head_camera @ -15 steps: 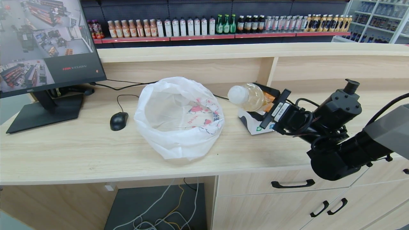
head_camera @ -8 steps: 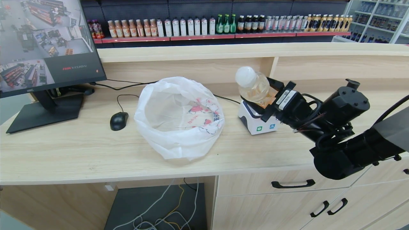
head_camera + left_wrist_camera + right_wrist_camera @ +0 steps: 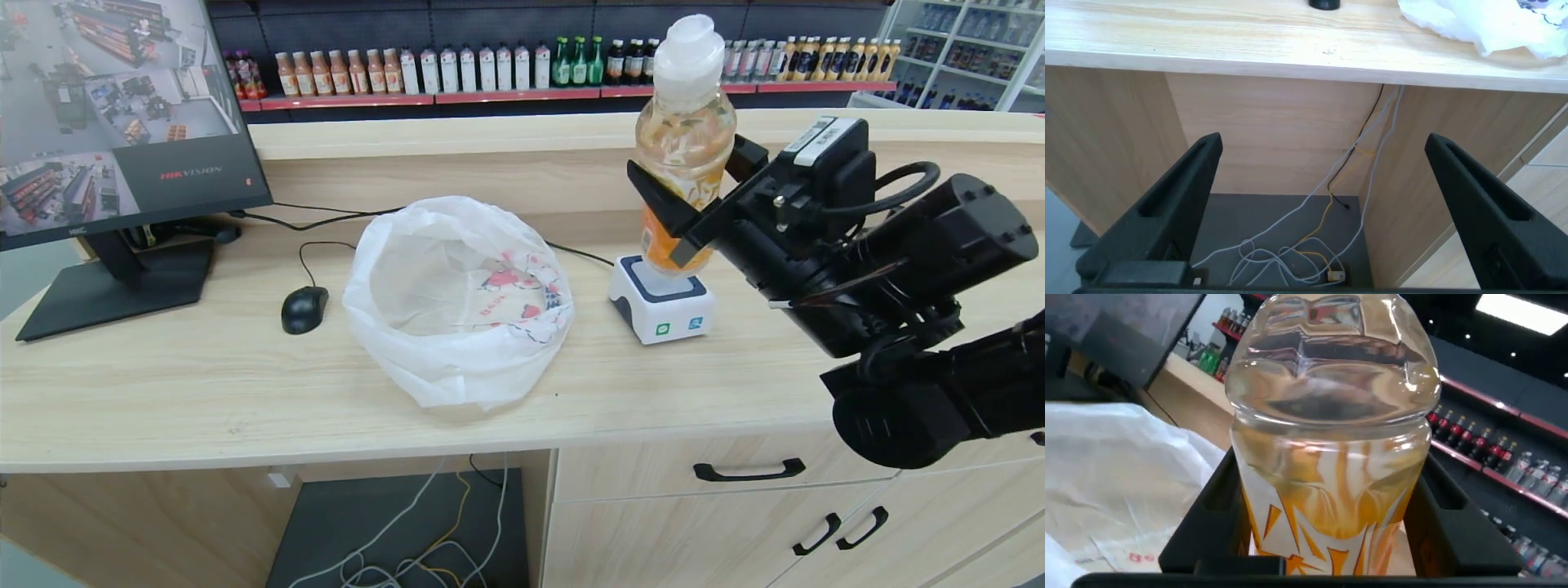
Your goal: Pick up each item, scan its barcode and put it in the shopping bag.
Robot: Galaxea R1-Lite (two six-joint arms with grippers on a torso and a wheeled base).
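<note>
The bottle point(image 3: 684, 122) is upright, upper right of centre: clear plastic, white cap, pale drink, orange label low down. The right gripper point(image 3: 695, 189) clamps it, base right over the scanner point(image 3: 661, 309), a little white box with a dark top. The shopping bag point(image 3: 457, 298) sits mid-frame on the counter point(image 3: 204, 384), white plastic, red print, mouth wide open.

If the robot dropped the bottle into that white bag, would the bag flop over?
Probably it would sag: the shopping bag is thin, crumpled plastic slumped open on the counter. It looks light, so a push would likely slide or crumple it.
</note>
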